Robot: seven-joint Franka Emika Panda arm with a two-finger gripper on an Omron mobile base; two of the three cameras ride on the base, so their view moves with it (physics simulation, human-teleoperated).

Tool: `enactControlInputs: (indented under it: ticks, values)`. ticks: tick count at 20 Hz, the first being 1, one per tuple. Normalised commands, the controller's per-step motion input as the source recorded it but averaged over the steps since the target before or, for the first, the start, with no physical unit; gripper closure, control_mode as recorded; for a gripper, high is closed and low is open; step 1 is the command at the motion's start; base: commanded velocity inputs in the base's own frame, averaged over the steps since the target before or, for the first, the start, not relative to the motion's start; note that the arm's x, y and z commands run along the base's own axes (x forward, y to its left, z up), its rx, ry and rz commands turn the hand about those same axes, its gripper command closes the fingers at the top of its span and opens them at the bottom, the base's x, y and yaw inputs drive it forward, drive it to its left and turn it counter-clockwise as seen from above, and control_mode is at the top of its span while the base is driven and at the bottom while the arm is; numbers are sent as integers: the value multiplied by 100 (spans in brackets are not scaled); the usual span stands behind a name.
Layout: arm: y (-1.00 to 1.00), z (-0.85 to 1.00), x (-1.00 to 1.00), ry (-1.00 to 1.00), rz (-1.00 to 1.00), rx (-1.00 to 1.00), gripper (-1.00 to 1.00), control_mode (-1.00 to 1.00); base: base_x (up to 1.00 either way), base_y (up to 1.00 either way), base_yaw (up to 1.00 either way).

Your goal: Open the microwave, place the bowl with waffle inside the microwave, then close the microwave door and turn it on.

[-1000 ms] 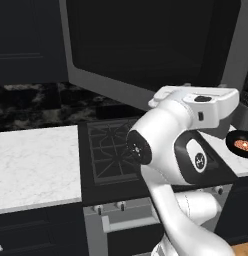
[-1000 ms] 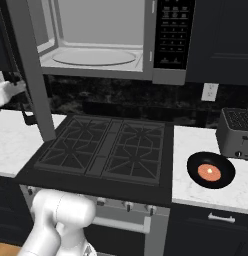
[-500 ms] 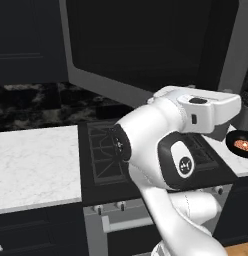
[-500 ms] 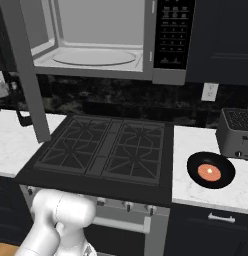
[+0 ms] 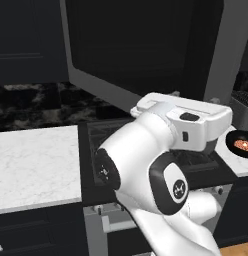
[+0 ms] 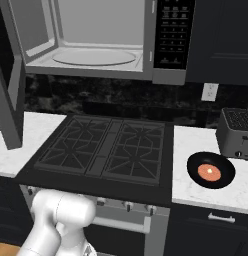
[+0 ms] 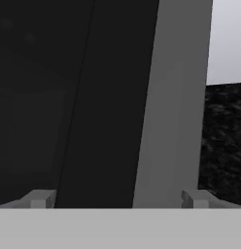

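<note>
The microwave (image 6: 166, 45) hangs above the stove, its light grey cavity (image 6: 91, 47) exposed. The microwave door (image 6: 10, 105) stands swung out to the left; its dark glass (image 5: 146, 45) spans the left base view behind my arm. In the hand view my gripper (image 7: 117, 202) is open, its fingertips (image 7: 40, 199) wide apart, close in front of the door's dark glass (image 7: 69, 97) and grey frame (image 7: 176, 97). The black bowl (image 6: 211, 170) with the reddish-brown waffle (image 6: 209, 173) sits on the counter right of the stove, also at the right edge (image 5: 242, 145), far from the gripper.
A black gas stove (image 6: 106, 150) lies below the microwave. A grey toaster (image 6: 238, 132) stands just behind the bowl. White marble counter (image 5: 36, 160) stretches left of the stove. Dark cabinets surround the microwave, and a wall socket (image 6: 209, 91) sits on the backsplash.
The door has swung farther out to the left. My arm's elbow has moved left across the left base view.
</note>
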Motion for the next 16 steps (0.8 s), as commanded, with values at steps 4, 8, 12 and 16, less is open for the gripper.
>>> enactControlInputs:
  ticks: [4, 8, 12, 16]
  values:
    - [0, 15, -74, -11, 0, 6, -100, -100, 0, 0, 0]
    - [0, 14, -68, -9, -4, 11, -100, -100, 0, 0, 0]
    - [0, 3, -74, -15, -8, 14, -100, -100, 0, 0, 0]
    - [9, 8, -49, 1, 8, 2, -100, -100, 0, 0, 0]
